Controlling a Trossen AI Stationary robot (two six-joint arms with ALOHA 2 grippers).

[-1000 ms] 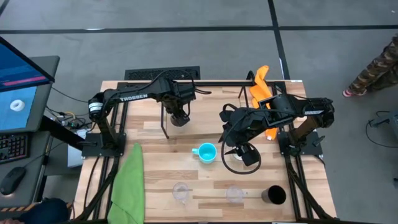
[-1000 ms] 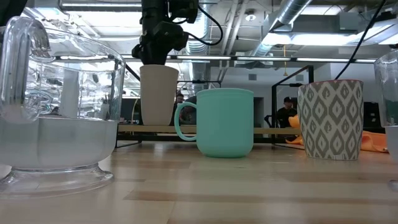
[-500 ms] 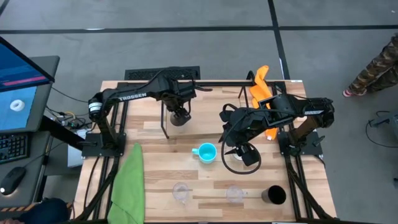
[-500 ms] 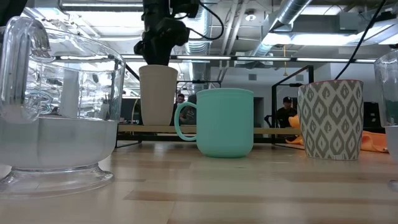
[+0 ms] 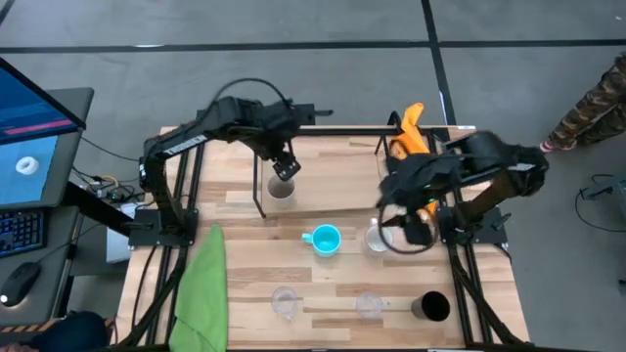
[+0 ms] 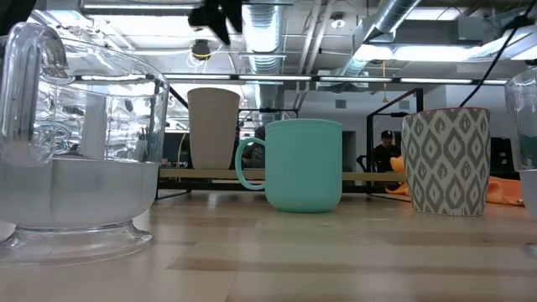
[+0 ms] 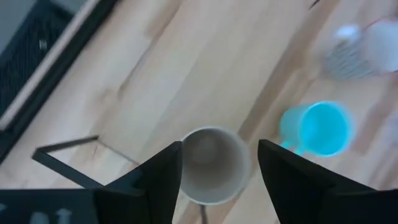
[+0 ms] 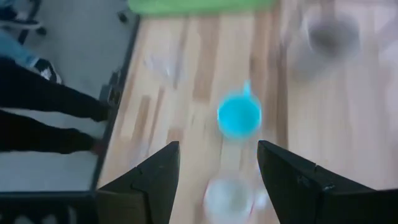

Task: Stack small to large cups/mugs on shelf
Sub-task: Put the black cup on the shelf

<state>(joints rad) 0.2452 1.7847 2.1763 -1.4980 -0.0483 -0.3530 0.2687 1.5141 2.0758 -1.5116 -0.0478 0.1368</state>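
Observation:
The grey-beige cup (image 5: 281, 188) stands upright on its base at the left end of the shelf (image 5: 259, 200); it also shows in the low view (image 6: 213, 127). My left gripper (image 5: 284, 168) hangs open above it, its fingers well above the cup's mouth (image 7: 211, 165) without touching. My right gripper (image 5: 403, 231) is open just right of the white patterned mug (image 5: 377, 238), which stands on the table. The blue mug (image 5: 323, 240) stands at mid-table. Two clear glasses (image 5: 285, 301) (image 5: 369, 305) and the black cup (image 5: 431, 307) stand near the front edge.
A green cloth (image 5: 202, 288) lies along the table's left front. An orange object (image 5: 411, 132) sits at the far right by the shelf's end. A person's legs (image 8: 43, 106) show beyond the table's edge. Bare wood lies between the shelf and the blue mug.
My left gripper has risen straight up off the grey-beige cup, which stays standing on the shelf. My right gripper has drawn back toward the table's right edge, uncovering the white patterned mug, which has not moved.

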